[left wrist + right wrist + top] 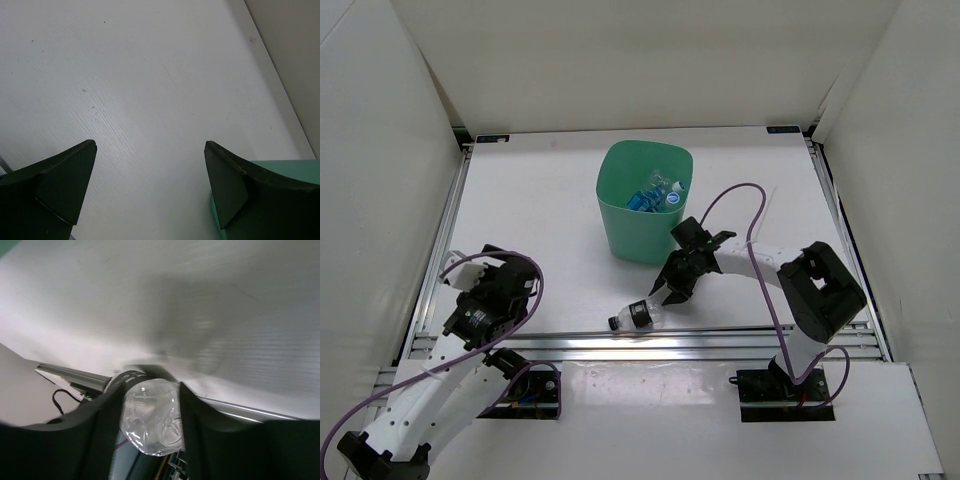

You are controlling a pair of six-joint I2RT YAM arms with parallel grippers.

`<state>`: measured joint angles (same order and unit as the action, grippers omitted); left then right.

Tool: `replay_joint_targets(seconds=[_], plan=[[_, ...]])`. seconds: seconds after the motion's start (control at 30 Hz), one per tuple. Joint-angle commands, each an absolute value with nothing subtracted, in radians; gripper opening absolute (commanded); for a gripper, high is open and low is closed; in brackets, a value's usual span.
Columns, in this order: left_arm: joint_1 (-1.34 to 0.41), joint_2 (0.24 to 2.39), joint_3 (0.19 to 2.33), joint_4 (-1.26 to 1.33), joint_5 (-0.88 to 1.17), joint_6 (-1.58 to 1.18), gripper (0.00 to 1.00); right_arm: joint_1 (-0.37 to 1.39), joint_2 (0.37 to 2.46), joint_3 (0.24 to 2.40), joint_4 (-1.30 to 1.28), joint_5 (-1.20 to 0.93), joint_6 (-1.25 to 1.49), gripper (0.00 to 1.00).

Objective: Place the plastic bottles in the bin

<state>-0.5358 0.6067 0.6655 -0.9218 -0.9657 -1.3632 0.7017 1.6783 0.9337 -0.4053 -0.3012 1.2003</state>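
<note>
A short clear plastic bottle (640, 314) with a black label and cap lies sideways near the table's front edge. My right gripper (665, 293) is part open at its base end. In the right wrist view the clear base (152, 417) shows between both fingers (195, 410). The mint-green bin (620, 225) stands at the table's middle back and holds several bottles (660, 195) with blue labels. My left gripper (495, 265) is open and empty over the left of the table; its view shows bare table between the fingers (60, 180) and a corner of the bin (300, 167).
Metal rails (720, 340) run along the table's front edge just in front of the bottle. White walls enclose the table on the left, right and back. Purple cables loop from both arms.
</note>
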Motion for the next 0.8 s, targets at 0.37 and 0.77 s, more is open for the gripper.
replay_joint_targets(seconds=[0.37, 0.77], plan=[[-0.531, 0.581, 0.653, -0.979, -1.002, -1.436, 1.0, 0.669, 1.536, 1.178, -0.834, -0.146, 1.195, 1.0], [-0.531, 0.581, 0.643, -0.989, -0.992, -1.447, 1.0, 0.782, 1.566, 1.226, -0.905, -0.29, 1.574, 1.0]])
